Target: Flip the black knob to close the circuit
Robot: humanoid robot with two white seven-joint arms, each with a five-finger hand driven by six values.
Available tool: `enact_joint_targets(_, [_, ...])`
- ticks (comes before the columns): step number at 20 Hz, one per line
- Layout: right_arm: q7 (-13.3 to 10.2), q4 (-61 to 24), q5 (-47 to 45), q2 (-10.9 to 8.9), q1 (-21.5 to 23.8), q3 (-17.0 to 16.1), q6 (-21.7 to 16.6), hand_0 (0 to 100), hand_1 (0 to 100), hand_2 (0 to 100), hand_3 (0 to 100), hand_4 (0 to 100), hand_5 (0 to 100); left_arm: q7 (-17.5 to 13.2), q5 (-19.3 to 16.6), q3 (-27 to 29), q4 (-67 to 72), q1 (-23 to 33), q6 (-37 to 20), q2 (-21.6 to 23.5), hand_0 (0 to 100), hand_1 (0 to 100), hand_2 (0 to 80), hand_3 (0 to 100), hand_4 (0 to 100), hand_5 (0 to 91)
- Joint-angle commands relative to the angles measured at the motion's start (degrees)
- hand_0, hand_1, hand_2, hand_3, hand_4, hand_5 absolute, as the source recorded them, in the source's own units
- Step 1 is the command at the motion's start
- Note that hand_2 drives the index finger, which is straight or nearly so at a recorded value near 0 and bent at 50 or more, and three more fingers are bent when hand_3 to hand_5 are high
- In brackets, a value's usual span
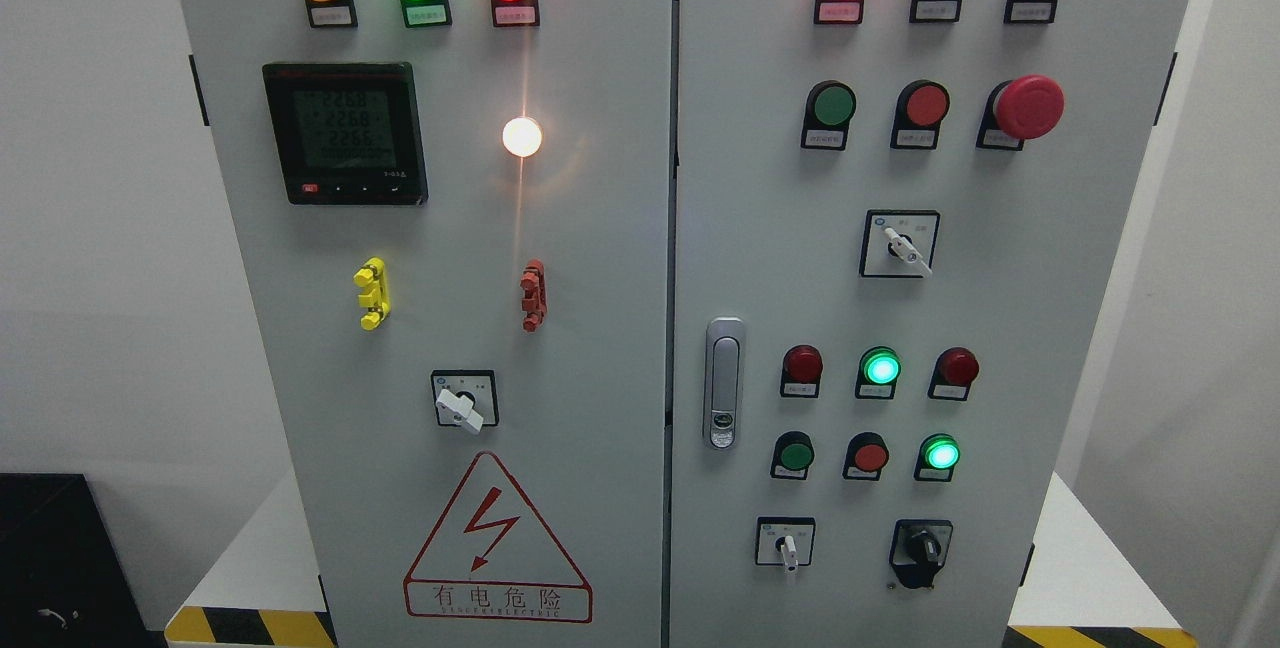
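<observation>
1. Straight ahead stands a grey electrical cabinet point(600, 328) with two doors, filling most of the head view; neither robot hand shows, so I cannot tell how the fingers are set.
2. Readable writing: a red-bordered warning triangle point(497, 538) with a lightning bolt, low on the left door, reads "有电危险"; the smaller line beneath is too fine to read.
3. A digital meter point(345, 133) on the upper left door shows three rows of digits, roughly "226" each; the last figures are unclear.
4. Small labels under the lamps and buttons are too small to read.
5. The black knob point(921, 550) sits at the lower right of the right door, on a black mount, just right of a white-handled switch point(787, 545).
6. Lit lamps: yellow, green and red across the top left, plus a bright white lamp point(522, 136) below them.
7. A silver door latch point(723, 383) sits at the right door's left edge.
</observation>
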Motion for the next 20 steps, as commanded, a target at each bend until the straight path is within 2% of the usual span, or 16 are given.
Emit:
enact_joint_targets(1, [-0.06, 0.17, 0.00, 0.12, -0.04, 0.07, 0.15, 0, 9, 0, 0, 0, 0, -0.01, -0.03, 0.00, 0.00, 0.35, 0.02, 0.02, 12, 56, 0.0, 0, 0, 0.0])
enact_joint_targets(7, [0.11, 0.00, -0.09, 0.21, -0.04, -0.37, -0.20, 0, 8, 0, 0, 0, 0, -0.01, -0.03, 0.00, 0.00, 0.35, 0.02, 0.02, 12, 56, 0.0, 0, 0, 0.0])
enact_joint_targets(11, [0.03, -3.94, 1.92, 0.21, 0.57, -0.72, -0.02, 0, 8, 0, 0, 0, 0, -0.01, -0.03, 0.00, 0.00, 0.35, 0.02, 0.02, 12, 56, 0.0, 0, 0, 0.0])
enact_joint_targets(13, [-0.32, -9.03, 7.62, 0.12, 2.23, -2.82, 0.50, 0, 8, 0, 0, 0, 0, -0.01, 0.06, 0.00, 0.00, 0.35, 0.02, 0.02, 12, 56, 0.0, 0, 0, 0.0])
enact_joint_targets(17, [-0.33, -17.30, 22.20, 0.12, 2.60, -11.16, 3.75, 0, 8, 0, 0, 0, 0, -0.01, 0.06, 0.00, 0.00, 0.35, 0.02, 0.02, 12, 56, 0.0, 0, 0, 0.0])
enact_joint_targets(20, [-0.24, -22.49, 27.50, 0.12, 2.68, -12.59, 3.93, 0, 8, 0, 0, 0, 0, -0.01, -0.03, 0.00, 0.00, 0.35, 0.02, 0.02, 12, 56, 0.0, 0, 0, 0.0])
